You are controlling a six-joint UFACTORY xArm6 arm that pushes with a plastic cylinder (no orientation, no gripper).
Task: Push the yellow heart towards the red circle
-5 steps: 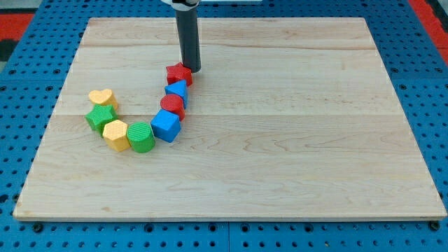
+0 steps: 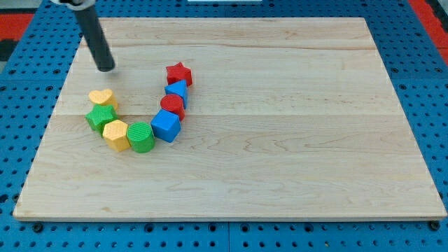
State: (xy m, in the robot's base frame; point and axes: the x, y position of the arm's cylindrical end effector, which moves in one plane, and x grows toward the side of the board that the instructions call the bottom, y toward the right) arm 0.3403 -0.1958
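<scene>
The yellow heart [image 2: 102, 97] lies at the left end of a curved row of blocks on the wooden board [image 2: 280, 140]. The red circle [image 2: 172, 105] sits in the right arm of that row, between a blue block [image 2: 176, 90] above and a blue cube [image 2: 166, 125] below. My tip [image 2: 106, 68] stands on the board just above the yellow heart, a short gap away, touching no block.
A red star [image 2: 179, 73] tops the right arm of the row. A green star [image 2: 100, 116], a yellow hexagon [image 2: 116, 134] and a green cylinder [image 2: 141, 136] form the bottom of the curve. Blue pegboard surrounds the board.
My tip has moved from beside the red star leftward across the board to just above the yellow heart. No block has moved.
</scene>
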